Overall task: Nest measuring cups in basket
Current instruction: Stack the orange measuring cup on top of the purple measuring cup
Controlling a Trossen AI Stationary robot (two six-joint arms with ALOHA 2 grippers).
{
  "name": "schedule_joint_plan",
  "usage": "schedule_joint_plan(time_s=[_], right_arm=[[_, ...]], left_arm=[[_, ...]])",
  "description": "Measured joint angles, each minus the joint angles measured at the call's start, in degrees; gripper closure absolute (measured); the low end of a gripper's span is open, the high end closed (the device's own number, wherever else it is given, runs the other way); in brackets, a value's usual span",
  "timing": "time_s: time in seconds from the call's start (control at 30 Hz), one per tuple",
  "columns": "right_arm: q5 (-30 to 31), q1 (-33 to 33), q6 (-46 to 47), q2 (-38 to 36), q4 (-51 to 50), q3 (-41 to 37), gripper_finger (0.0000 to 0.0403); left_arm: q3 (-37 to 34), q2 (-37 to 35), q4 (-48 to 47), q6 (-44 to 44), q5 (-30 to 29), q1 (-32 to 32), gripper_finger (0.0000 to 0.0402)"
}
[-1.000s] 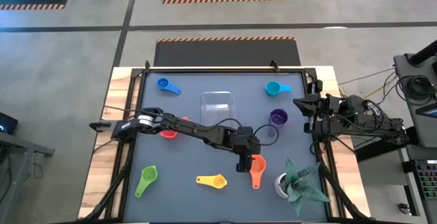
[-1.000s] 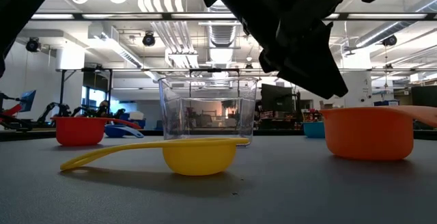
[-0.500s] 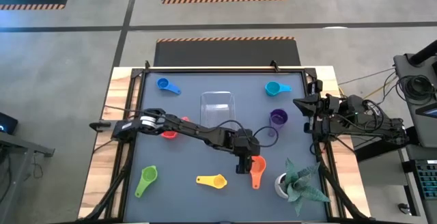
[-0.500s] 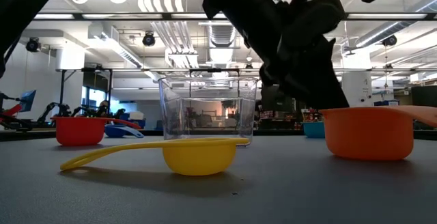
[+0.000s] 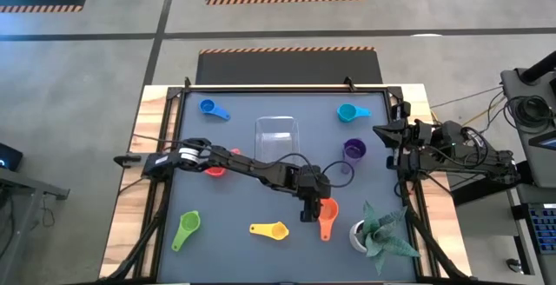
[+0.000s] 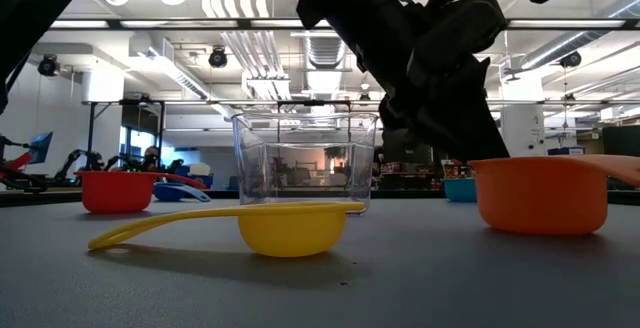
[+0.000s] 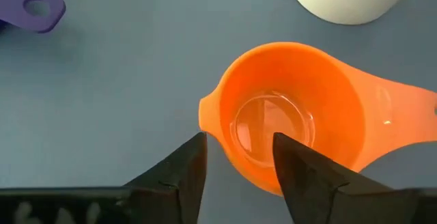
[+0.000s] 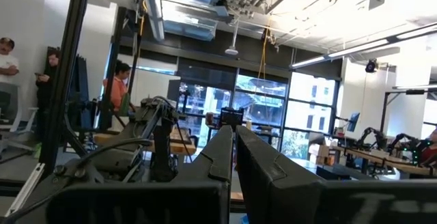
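My left gripper is open and points down at the orange cup, which sits upright on the mat near the white pot. In the left wrist view one finger hangs over the orange cup's bowl and the other finger stands outside its rim. The clear basket stands at the table's middle. Blue, teal, purple, green and yellow cups lie scattered. The red cup is partly hidden under the left arm. My right gripper is shut and waits at the table's right edge. My left gripper comes at the orange cup from above, its fingers on either side of the bowl's wall on the side away from the handle. I cannot tell whether either finger touches the wall. The cup rests upright on the mat.
A white pot with a green plant stands close to the orange cup on its near right side. The purple cup's handle lies a little way off. The yellow cup sits in front of the basket in the low view.
My left gripper has come down a little toward the orange cup, drawing closer to its rim. The cups and the basket have stayed where they were.
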Motion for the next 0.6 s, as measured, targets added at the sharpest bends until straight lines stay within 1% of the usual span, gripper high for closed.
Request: schedule_joint_plan(time_s=[0.17, 0.33, 0.6], right_arm=[[0.02, 0.00, 0.00, 0.00, -0.02, 0.00, 0.0394], [0.02, 0.00, 0.02, 0.00, -0.02, 0.00, 0.0394], [0.02, 0.00, -0.30, 0.00, -0.02, 0.00, 0.0394]], left_arm=[[-0.02, 0.05, -0.07, -0.21, 0.24, 0.00, 0.0314], [-0.02, 0.08, -0.07, -0.53, 0.31, 0.00, 0.0354], [-0.06, 0.10, 0.02, -1.64, 0.31, 0.00, 0.0397]])
